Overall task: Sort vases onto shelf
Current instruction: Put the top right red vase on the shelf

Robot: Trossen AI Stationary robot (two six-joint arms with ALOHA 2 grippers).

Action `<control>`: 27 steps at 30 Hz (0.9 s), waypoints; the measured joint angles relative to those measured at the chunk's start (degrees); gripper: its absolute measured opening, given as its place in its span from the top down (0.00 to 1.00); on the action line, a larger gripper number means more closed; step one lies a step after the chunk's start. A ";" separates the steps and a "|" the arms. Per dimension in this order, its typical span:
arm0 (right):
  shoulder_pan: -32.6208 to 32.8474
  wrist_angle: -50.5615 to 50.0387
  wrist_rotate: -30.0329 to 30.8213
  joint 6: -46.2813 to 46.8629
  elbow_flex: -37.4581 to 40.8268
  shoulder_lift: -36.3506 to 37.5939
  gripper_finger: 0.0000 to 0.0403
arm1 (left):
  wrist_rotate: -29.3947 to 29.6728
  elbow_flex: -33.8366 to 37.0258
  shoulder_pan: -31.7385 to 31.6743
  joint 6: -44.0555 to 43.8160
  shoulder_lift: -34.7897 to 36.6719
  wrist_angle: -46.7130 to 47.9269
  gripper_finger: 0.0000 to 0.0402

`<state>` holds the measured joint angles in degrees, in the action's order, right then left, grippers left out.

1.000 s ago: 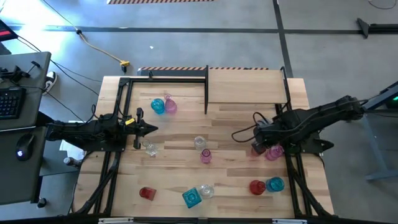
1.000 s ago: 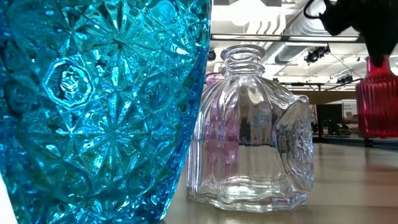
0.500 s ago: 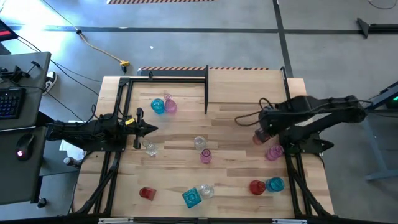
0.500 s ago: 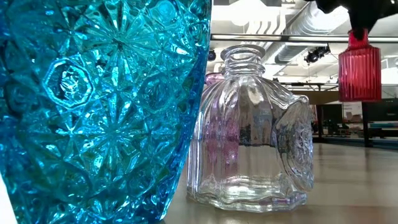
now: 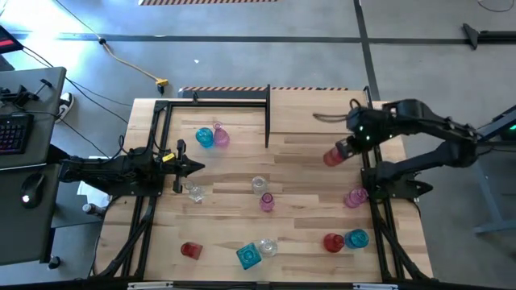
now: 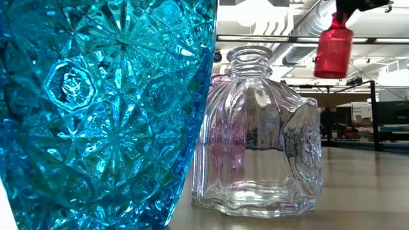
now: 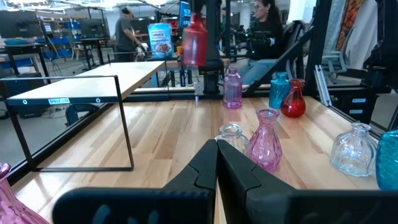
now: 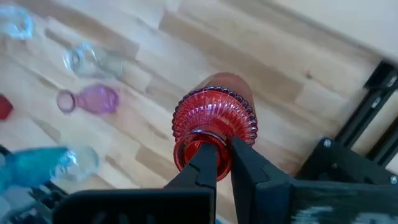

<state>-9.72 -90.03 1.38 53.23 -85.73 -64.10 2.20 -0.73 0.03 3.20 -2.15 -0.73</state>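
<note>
Since a second earlier, my right gripper (image 8: 217, 163) had lifted the red vase (image 5: 334, 155) toward the shelf (image 5: 318, 111), clamped shut on its neck. Ribbed glass felt rigid, slick, breakable; it hung just beside the shelf's front edge.

Table (image 5: 306, 234): light wood. Desk (image 5: 48, 105), behind the left fingers (image 7: 202, 177), carries keyboard (image 5: 11, 130) and mouse (image 5: 29, 193). Cable (image 5: 129, 60) with yellow plug (image 5: 161, 81) on floor. Far ahead of those fingers: standing person (image 7: 129, 28), seated person (image 7: 264, 25).
</note>
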 joint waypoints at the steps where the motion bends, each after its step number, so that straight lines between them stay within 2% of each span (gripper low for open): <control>1: -1.42 -0.01 -0.02 -0.96 -0.41 0.00 1.00 | -0.01 0.01 -0.01 0.00 -0.01 0.01 1.00; 12: -17.11 -0.06 -1.18 -11.81 -4.07 -1.20 1.00 | 0.00 0.02 0.00 0.00 0.01 0.00 1.00; 27: -32.69 0.02 -1.20 -23.62 -16.08 -11.83 1.00 | 0.00 0.01 -0.01 0.00 0.00 0.01 1.00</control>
<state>-42.41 -90.01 0.19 29.61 -101.80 -75.93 2.19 -0.72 0.02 3.20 -2.15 -0.72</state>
